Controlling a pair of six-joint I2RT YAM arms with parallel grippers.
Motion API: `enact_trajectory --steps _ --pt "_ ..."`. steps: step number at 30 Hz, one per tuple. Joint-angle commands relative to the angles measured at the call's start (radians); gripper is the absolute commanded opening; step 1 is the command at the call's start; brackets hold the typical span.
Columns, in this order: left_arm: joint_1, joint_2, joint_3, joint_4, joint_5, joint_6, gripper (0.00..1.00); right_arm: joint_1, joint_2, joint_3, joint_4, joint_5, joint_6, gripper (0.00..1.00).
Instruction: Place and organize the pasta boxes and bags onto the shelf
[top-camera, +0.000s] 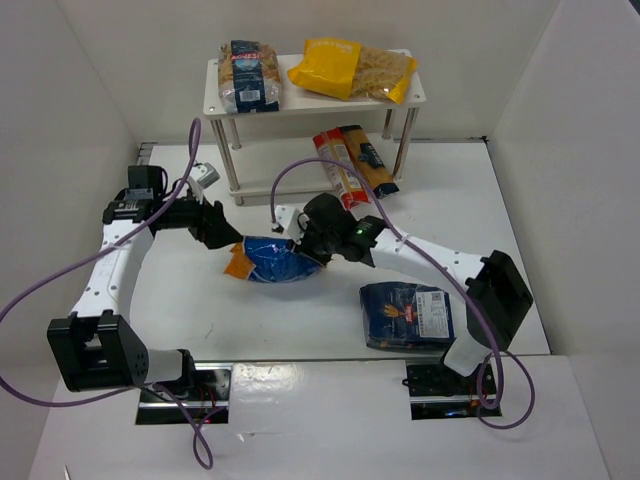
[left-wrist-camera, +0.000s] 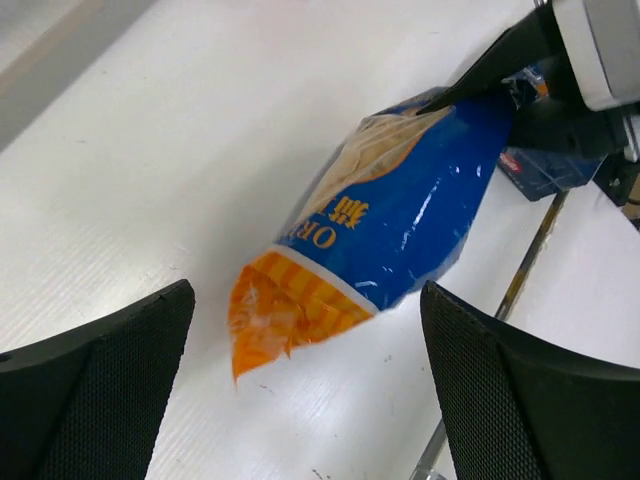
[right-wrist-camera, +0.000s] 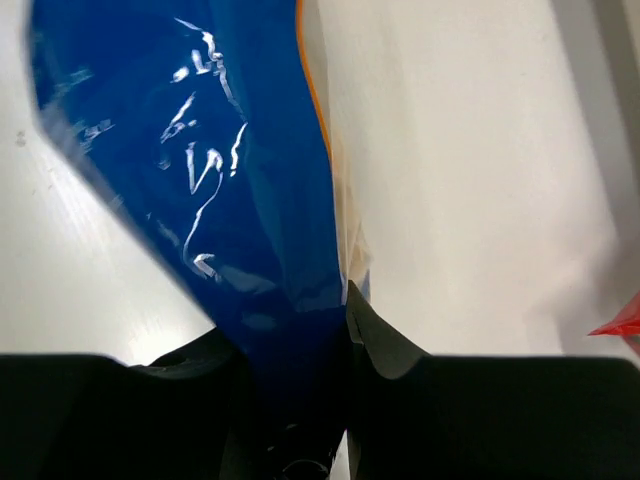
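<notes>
The right gripper (top-camera: 312, 252) is clamped on the right end of the blue-and-orange bag (top-camera: 272, 262) at the middle of the desk (top-camera: 180, 300), on the near side of the shelf (top-camera: 225, 102). The left gripper (top-camera: 228, 238) stands with jaws apart, just left of the bag's orange end. A yellow bag (top-camera: 350, 68) lies on the shelf's top tier.

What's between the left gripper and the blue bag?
Only bare table. The left wrist view shows nothing else between the open left gripper and the bag.
</notes>
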Motion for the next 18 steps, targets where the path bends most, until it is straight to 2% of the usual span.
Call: enact_trajectory --steps 1,9,15,18 --pt "-0.006 -0.033 -0.021 0.032 0.012 0.094 0.99 -0.02 -0.108 0.023 0.076 -0.176 -0.019 0.0" --pt "-0.036 -0.011 -0.084 0.007 0.012 0.294 1.0 -0.087 -0.119 0.032 0.047 -0.255 -0.028 0.0" --pt "-0.069 0.009 -0.133 -0.013 0.061 0.524 1.0 -0.096 -0.119 0.032 0.037 -0.287 -0.037 0.0" --pt "-0.089 -0.001 -0.156 0.027 0.073 0.561 1.0 -0.096 -0.119 0.032 0.037 -0.287 -0.037 0.0"
